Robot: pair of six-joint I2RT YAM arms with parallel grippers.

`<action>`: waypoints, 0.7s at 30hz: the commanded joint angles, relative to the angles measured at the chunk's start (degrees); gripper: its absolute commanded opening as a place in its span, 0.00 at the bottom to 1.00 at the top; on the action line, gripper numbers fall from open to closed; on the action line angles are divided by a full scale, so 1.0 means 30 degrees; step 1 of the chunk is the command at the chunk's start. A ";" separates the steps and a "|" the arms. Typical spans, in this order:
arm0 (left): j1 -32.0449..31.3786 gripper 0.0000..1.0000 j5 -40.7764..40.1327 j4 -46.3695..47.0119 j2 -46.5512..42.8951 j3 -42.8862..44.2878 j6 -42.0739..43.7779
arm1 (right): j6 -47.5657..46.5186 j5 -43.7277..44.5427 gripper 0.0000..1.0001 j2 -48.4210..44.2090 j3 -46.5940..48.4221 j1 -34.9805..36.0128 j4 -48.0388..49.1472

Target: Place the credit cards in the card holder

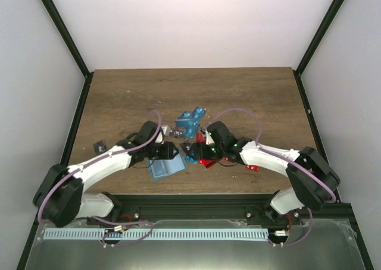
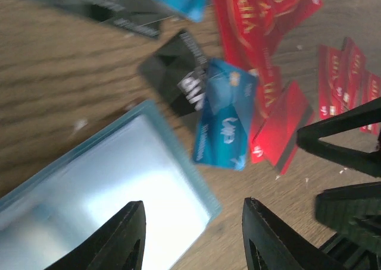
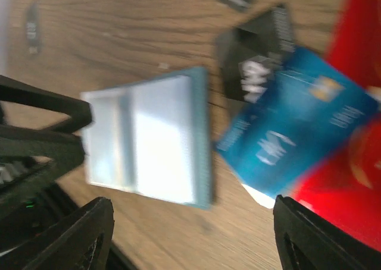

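Observation:
The teal card holder (image 1: 165, 169) lies flat on the table's near middle, its glossy face up (image 2: 119, 175) (image 3: 149, 139). Just right of it lie a bright blue card (image 2: 225, 112) (image 3: 297, 121), a black card (image 2: 175, 71) (image 3: 256, 62) and several red cards (image 2: 256, 14) (image 3: 357, 181). My left gripper (image 1: 172, 154) (image 2: 193, 203) hangs open above the holder's right corner, nothing between its fingers. My right gripper (image 1: 196, 152) (image 3: 191, 201) stands wide open over bare wood between the holder and the blue card, holding nothing.
More blue cards (image 1: 191, 120) are heaped behind the grippers. Several red cards lie apart at the right, one black card (image 1: 100, 145) apart at the left. The two grippers are close together; the right fingers (image 2: 345, 139) show in the left wrist view.

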 commanded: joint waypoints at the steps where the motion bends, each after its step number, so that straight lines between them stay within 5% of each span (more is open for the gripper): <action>1: -0.1277 0.49 0.0455 0.2038 0.3113 0.2193 0.1780 | 0.0683 0.3443 0.76 -0.1767 -0.1629 -0.0913 -0.2368; 13: -0.2863 0.71 -0.0810 0.1515 1.0142 0.6981 0.4171 | 0.4080 0.7694 0.78 -0.5728 -0.3963 -0.2049 -0.4748; 21: -0.4402 0.73 -0.1564 0.0831 1.2503 0.7998 0.4646 | 0.4363 0.6680 0.78 -0.7137 -0.5047 -0.2064 -0.4414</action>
